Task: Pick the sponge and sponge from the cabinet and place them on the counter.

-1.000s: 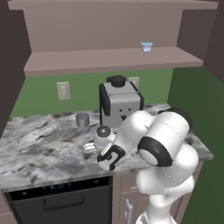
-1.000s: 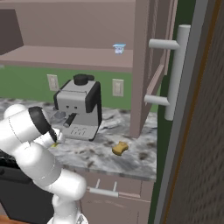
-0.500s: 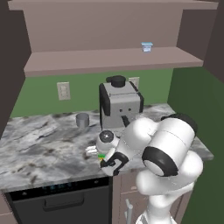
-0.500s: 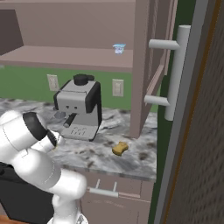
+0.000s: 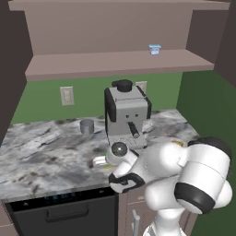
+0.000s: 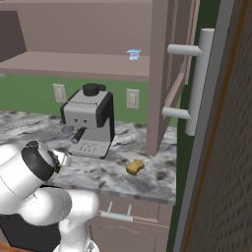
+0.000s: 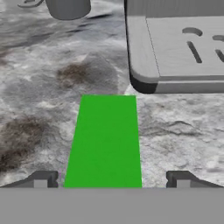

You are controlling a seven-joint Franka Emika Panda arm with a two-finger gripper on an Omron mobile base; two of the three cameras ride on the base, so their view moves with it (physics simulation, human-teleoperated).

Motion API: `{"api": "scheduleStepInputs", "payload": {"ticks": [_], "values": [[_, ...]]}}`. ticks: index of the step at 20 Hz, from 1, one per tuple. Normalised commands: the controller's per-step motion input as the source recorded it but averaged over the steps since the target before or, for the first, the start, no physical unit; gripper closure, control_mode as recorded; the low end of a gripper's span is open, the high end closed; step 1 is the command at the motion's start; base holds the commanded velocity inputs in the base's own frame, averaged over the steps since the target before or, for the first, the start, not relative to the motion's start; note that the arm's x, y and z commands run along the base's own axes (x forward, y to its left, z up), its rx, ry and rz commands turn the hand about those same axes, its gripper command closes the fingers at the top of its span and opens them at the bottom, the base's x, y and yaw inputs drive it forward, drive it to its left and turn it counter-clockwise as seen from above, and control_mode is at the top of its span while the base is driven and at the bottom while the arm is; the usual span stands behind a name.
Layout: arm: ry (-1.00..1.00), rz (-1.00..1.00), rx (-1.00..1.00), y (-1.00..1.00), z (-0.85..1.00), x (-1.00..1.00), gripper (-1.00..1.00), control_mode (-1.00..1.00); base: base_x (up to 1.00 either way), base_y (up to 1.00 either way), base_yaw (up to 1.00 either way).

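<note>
Two sponges rest on the counter (image 5: 41,152): the green sponge (image 7: 105,142) lies flat on the marble between the spread finger tips of the gripper (image 7: 111,179), and the tan sponge (image 6: 135,167) sits near the counter's front edge, to the right of the coffee machine (image 6: 91,123). In the hand view, clear gaps separate each finger tip from the green block's sides, so the jaws stand open and grasp nothing. Judged from this layout, the grasping step for the green sponge is under way and the task appears not yet complete; the next move calls for closing the jaws on the block. Open room lies to the sponge's left, where bare marble runs toward a small grey cup (image 5: 86,126). The coffee machine's base stands just beyond the sponge's far edge, and the counter's front edge lies close under the hand, limiting forward and backward travel. The cabinet (image 5: 120,60) shelf above holds a small white cup (image 5: 154,49).
</note>
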Motion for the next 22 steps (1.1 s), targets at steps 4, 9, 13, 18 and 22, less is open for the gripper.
{"api": "scheduleStepInputs", "payload": {"ticks": [4, 9, 13, 18, 22], "values": [[0.00, 0.00, 0.00, 0.00, 0.74, -0.05, -1.00, -1.00, 0.00, 0.00, 0.00], [0.00, -0.01, 0.00, 0.00, 0.75, -0.10, -1.00, -1.00, 0.00, 0.00, 0.00], [0.00, -0.03, 0.00, 0.00, 0.47, -0.22, -1.00, -1.00, 0.00, 0.00, 0.00], [0.01, -0.02, 0.00, 0.00, 0.42, -0.29, -1.00, -1.00, 0.00, 0.00, 0.00], [0.01, -0.02, -0.03, 0.00, 0.43, -0.34, -1.00, -1.00, 0.00, 0.00, 0.00]]}}
